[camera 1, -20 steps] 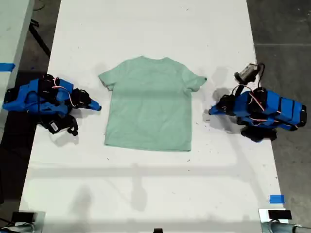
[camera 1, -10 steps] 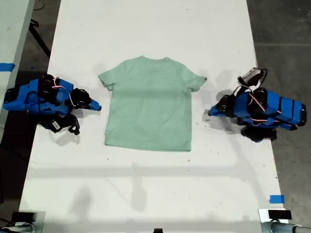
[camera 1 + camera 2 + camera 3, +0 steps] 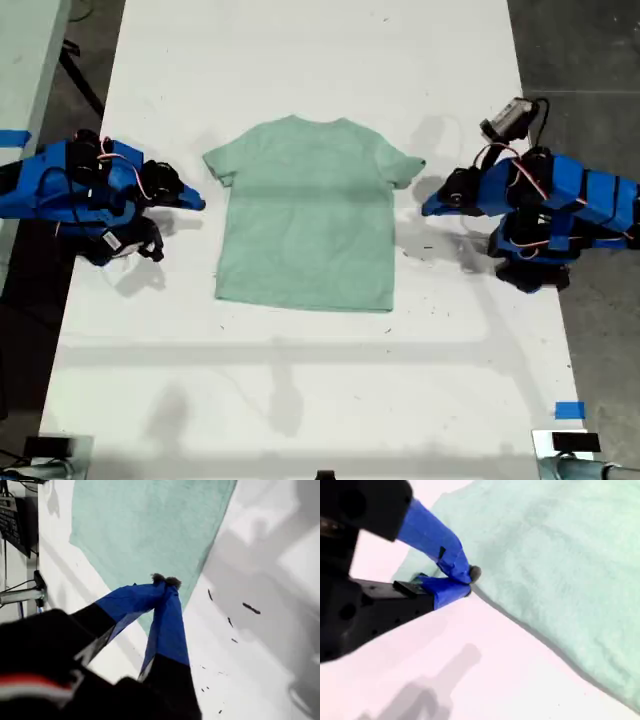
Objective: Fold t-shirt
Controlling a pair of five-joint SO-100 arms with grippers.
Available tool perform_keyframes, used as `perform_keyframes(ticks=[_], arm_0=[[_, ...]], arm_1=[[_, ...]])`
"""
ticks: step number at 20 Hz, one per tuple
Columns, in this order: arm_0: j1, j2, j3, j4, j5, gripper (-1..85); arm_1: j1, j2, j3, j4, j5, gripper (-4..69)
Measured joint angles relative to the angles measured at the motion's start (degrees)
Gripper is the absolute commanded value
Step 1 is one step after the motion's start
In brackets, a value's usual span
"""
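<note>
My first gripper (image 3: 165, 581) has its blue jaws pressed together tip to tip, with nothing between them. Its own camera sees the tips against the t-shirt (image 3: 145, 525), just inside its edge, beside bare white table (image 3: 260, 670) flecked with small black marks (image 3: 250, 608). My second gripper (image 3: 470, 580) is likewise closed and empty, its tips meeting just beside the rim of the mint-green cloth (image 3: 560, 555), near a sleeve. Whether that tip brushes the fabric cannot be told from its close view.

The exterior view gives what the wrist cameras cannot: the whole layout. There my first gripper (image 3: 428, 208) points in from the exterior view's right, close to one sleeve but apart from it. My second gripper (image 3: 200, 204) points in from the exterior view's left, just short of the other sleeve. The t-shirt (image 3: 305, 220) lies flat and fully spread between the two, collar toward the far end of the table (image 3: 300, 400), hem toward the near end, unfolded. Both blue arms sit low at the table's long edges. A scrap of blue tape (image 3: 569, 410) marks the surface at the exterior view's lower right.
</note>
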Motion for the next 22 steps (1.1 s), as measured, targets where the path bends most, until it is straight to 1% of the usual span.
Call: perform_keyframes(ticks=[3,6,11,13,15,17,18,19,20,21,22], arm_0=[[-3.0,-9.9,-9.8,-0.2,3.3,0.0],[-6.3,-19.8,-19.9,0.9,6.5,0.0],[-13.8,-36.0,-38.8,10.2,12.7,0.0],[-16.8,-42.6,-46.1,14.3,15.3,0.0],[-19.6,-47.1,-51.0,17.1,17.3,0.1],[-21.5,-48.5,-53.2,18.3,18.5,0.9],[-22.1,-48.6,-53.5,18.5,18.7,3.3],[-22.5,-48.7,-53.6,18.5,18.8,5.1],[-22.8,-48.7,-53.7,18.5,19.1,7.0],[-22.8,-49.0,-53.7,18.5,19.1,7.7],[-22.8,-49.3,-53.7,18.5,19.1,7.8]], arm_1=[[3.9,-10.4,-11.1,0.2,-5.1,-0.8],[7.4,-18.8,-22.1,3.1,-9.6,-0.8],[12.8,-31.6,-39.6,11.0,-16.2,-0.8],[15.6,-35.6,-44.9,15.1,-18.9,-1.0],[18.4,-38.3,-49.6,19.0,-21.5,-0.8],[20.3,-39.6,-52.9,21.4,-24.3,2.7],[21.0,-40.1,-54.1,22.1,-25.6,10.0],[21.7,-40.8,-55.1,22.8,-26.7,20.1],[22.4,-41.4,-55.3,23.3,-27.9,27.5],[23.0,-42.1,-55.3,23.6,-29.4,30.7],[23.6,-42.7,-55.3,23.6,-30.8,31.7]])
